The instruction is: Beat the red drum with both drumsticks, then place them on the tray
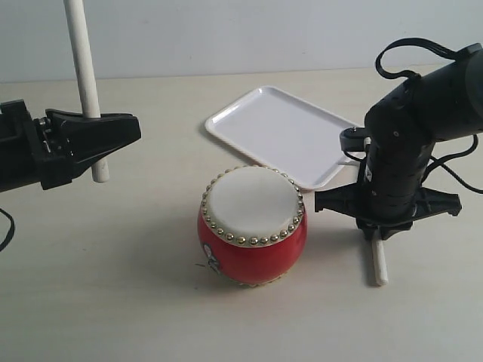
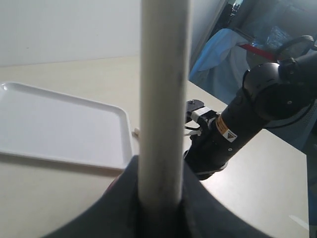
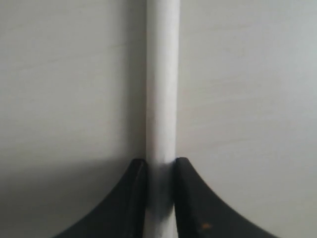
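1. The desk point(image 1: 90, 286) shows bare surface in front of the red drum point(image 1: 253, 226) and to its left. Behind the drum it runs back to a pale wall.
2. The tray point(image 1: 283, 132) lies flat behind the drum, turned at an angle. Its near long rim passes just behind the drum's cream skin. The rim's right end is near the right arm.
3. The drum stands upright near the middle of the desk, between the 2 grippers and apart from both.
4. The left gripper point(image 1: 121, 130) hangs above the desk, well left of the drum and higher than its skin. It is clamped on the left drumstick point(image 1: 84, 68).
5. That drumstick stands nearly upright and runs out past the top of the exterior view. Its short lower end hangs in the air. In the left wrist view the same drumstick point(image 2: 163, 99) rises out of the gripper point(image 2: 161, 203), with the tray point(image 2: 124, 134) beyond it.
6. The right gripper point(image 1: 376, 228) points down, just right of the drum, and pinches the right drumstick point(image 1: 376, 264).
7. In the right wrist view that gripper point(image 3: 162, 171) presses against both sides of the drumstick point(image 3: 162, 99). The free end lies low by the desk; whether they touch we cannot tell.
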### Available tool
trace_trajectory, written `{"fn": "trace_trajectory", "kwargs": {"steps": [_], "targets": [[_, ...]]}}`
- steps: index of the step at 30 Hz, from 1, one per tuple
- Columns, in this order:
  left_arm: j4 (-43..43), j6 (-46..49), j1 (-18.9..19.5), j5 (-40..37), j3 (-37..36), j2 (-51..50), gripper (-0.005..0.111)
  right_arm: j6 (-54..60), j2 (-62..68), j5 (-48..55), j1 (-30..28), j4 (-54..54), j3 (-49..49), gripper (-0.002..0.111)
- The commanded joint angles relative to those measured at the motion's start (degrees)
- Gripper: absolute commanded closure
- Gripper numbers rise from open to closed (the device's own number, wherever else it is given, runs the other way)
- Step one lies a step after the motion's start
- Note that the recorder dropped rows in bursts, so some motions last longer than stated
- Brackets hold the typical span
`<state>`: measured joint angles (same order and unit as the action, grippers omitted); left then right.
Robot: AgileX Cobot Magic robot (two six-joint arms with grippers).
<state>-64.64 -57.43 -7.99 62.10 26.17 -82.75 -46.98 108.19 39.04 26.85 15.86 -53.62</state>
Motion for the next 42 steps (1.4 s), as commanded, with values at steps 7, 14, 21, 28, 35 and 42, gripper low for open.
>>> {"fn": "trace_trajectory", "kwargs": {"steps": [7, 14, 21, 28, 35, 42], "targets": [[0.3, 0.0, 0.1, 0.8, 0.4, 0.1, 0.107, 0.4, -0.4, 0.5, -0.2, 0.8, -0.5, 0.093], [0.3, 0.0, 0.1, 0.8, 0.4, 0.1, 0.107, 0.4, -0.8, 1.8, -0.2, 1.3, -0.5, 0.108], [0.3, -0.9, 0.1, 0.7, 0.4, 0.1, 0.107, 3.7, -7.5, 7.7, -0.2, 1.0, -0.5, 0.108], [-1.5, -2.9, 0.1, -5.5, 0.8, 0.7, 0.107, 13.5, -20.0, 14.4, -0.2, 4.5, 1.4, 0.108], [-19.2, -23.4, -0.1, -13.3, 7.8, 1.5, 0.107, 32.7, -34.6, 19.2, -0.3, 1.9, 1.5, 0.108], [-35.3, -46.4, -3.3, -19.0, 15.2, 3.0, 0.107, 44.2, -43.0, 22.3, -0.3, 2.2, 1.5, 0.108]]}}
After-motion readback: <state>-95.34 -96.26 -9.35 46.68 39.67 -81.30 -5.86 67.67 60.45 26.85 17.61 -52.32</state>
